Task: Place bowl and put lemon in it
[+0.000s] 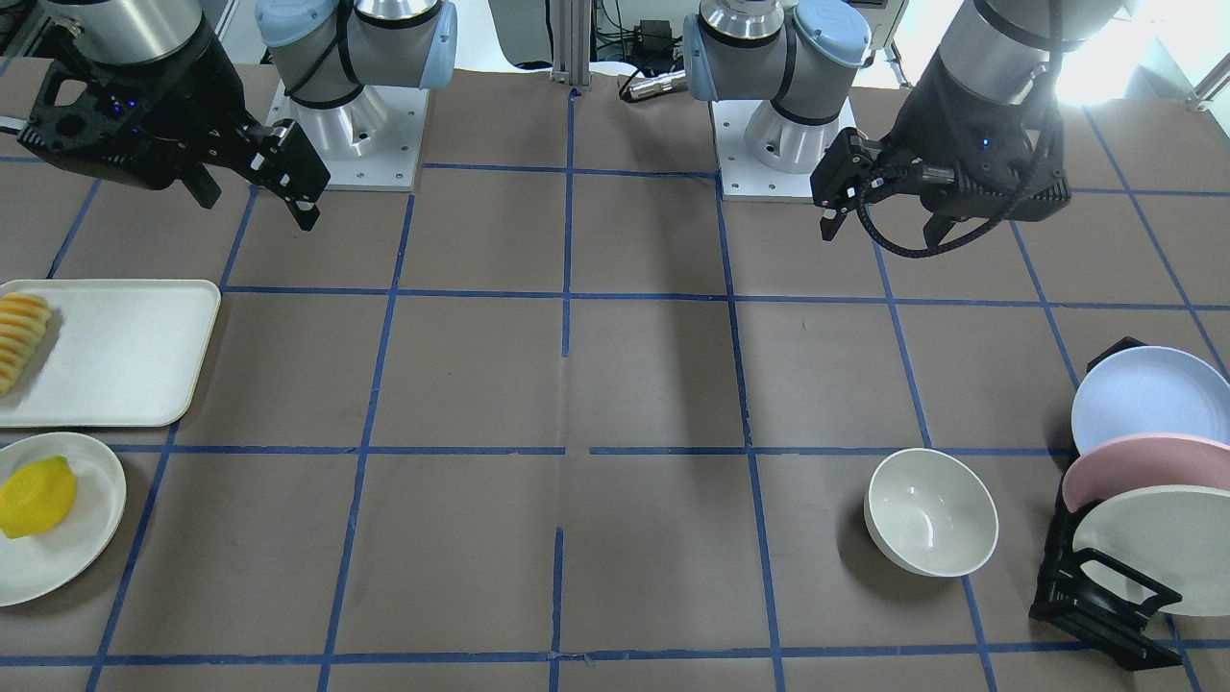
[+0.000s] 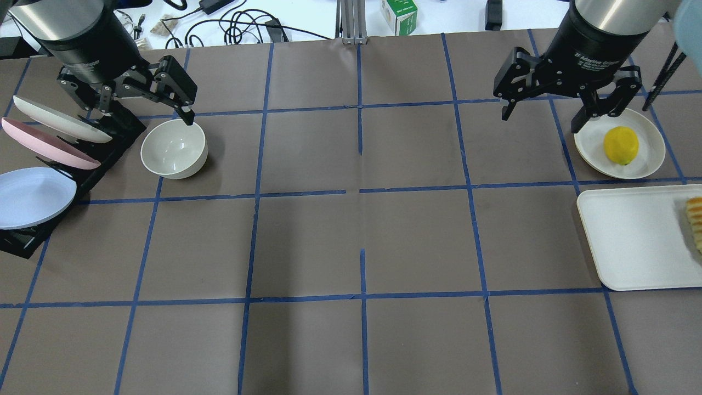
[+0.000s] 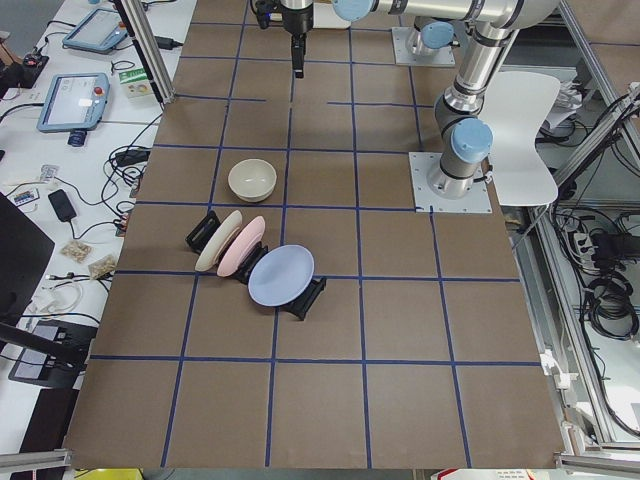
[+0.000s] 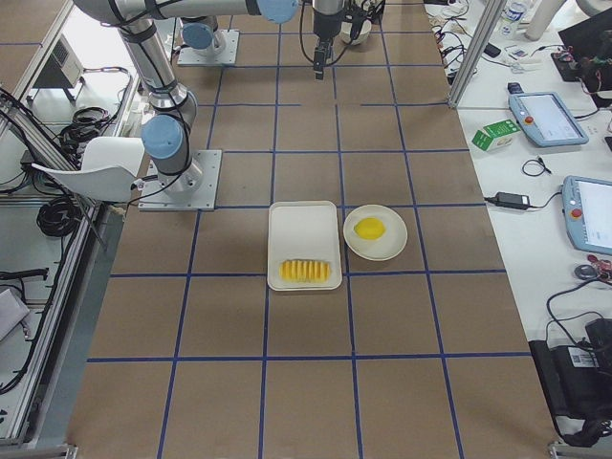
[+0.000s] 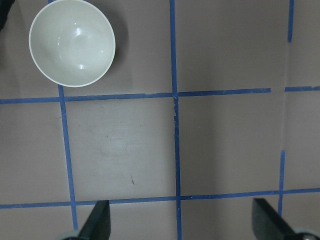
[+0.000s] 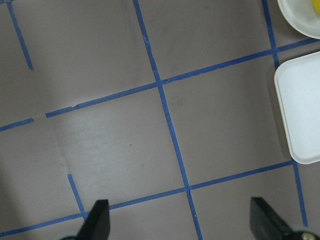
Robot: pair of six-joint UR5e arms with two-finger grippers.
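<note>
Front camera as the clock face, twelve o'clock at the robot. Nearest, at four o'clock on the table (image 1: 615, 384), stands the bowl (image 1: 930, 511) — deep, round, off-white, upright, its glossy inside catching the light, and nothing in it. It stands on the brown surface just beside the black rack (image 1: 1095, 601), which is at the bowl's three o'clock. The rack holds three plates on edge: an off-white plate (image 1: 1153, 548) nearest, a pink plate (image 1: 1134, 466) behind it, and a pale blue plate (image 1: 1148, 394) farthest.

Across at eight o'clock, well apart from the bowl, is the lemon (image 1: 36, 496): small, bright yellow, oval with a nubbed end. It lies on its side near the middle of a shallow off-white dish (image 1: 82, 538) and is the only thing there.

Farther back, at the dish's twelve o'clock and just beside it, is a white rectangular tray (image 1: 125, 351). A piece of pale orange-yellow ridged bread (image 1: 21, 336) lies at its nine o'clock edge; the rest is bare.

Farther again, the arms. The right gripper (image 1: 258, 207) hangs above the table at ten o'clock with its jaws spread wide and nothing between them. The left gripper (image 1: 882, 231) hangs at two o'clock, equally wide apart and empty — its wrist camera has the bowl at eleven o'clock in frame.
</note>
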